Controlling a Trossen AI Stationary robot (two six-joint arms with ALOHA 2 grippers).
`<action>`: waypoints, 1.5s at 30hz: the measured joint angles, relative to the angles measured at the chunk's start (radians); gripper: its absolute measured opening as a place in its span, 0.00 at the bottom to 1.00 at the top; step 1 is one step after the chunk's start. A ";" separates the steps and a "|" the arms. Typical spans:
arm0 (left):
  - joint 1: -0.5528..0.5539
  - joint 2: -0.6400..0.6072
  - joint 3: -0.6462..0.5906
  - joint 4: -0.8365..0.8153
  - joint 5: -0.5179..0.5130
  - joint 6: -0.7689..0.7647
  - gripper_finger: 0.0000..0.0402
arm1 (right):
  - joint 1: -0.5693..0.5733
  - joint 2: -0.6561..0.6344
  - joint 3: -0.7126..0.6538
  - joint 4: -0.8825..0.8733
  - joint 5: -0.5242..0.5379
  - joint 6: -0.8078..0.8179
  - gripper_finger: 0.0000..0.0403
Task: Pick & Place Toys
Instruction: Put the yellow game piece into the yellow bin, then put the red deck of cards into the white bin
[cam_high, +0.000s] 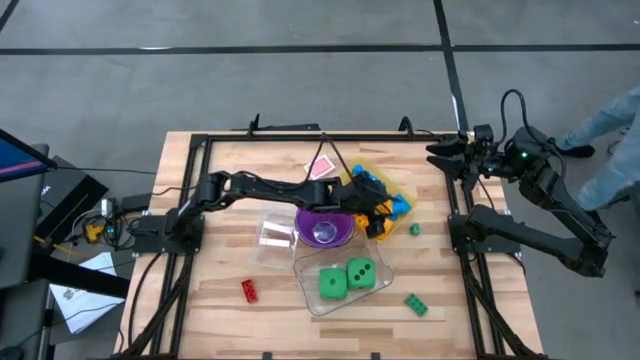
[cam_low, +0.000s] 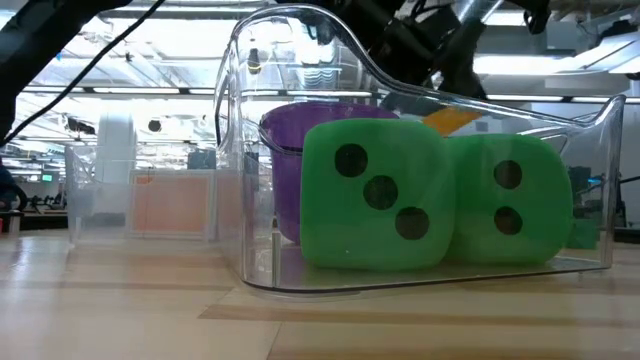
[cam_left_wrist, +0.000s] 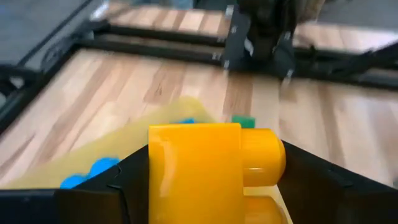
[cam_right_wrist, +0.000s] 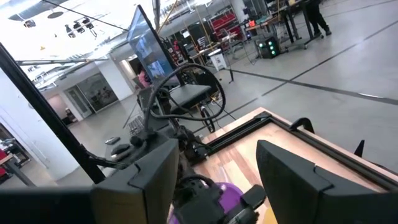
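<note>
Near the bench's front edge, two green dice (cam_high: 346, 277) are seen in a clear tub (cam_high: 306, 283). Mid-bench, beside a purple cup (cam_high: 324, 229), a yellow brick (cam_left_wrist: 205, 167) is clamped by the left gripper (cam_high: 375, 214) over a yellow tray (cam_left_wrist: 134, 138). At the far right corner, the right gripper (cam_high: 440, 153) is held part-open and empty.

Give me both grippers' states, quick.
Left gripper: shut on a yellow brick, above the yellow tray.
Right gripper: open, empty, raised at the table's right edge.

We see a big room with a smooth grey floor (cam_high: 300, 90), bright ceiling lights (cam_low: 560, 30), and a red shelf (cam_right_wrist: 221, 28) far away.
</note>
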 joint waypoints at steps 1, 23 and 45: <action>0.004 0.000 0.000 -0.022 0.000 0.001 0.66 | 0.000 0.000 0.000 0.000 0.000 0.000 0.52; 0.027 0.000 -0.001 -0.077 0.052 0.001 0.68 | 0.000 0.000 0.000 0.000 0.006 -0.005 0.52; 0.026 -0.001 -0.002 -0.137 0.104 0.001 0.81 | 0.000 0.000 0.000 0.000 0.007 -0.008 0.52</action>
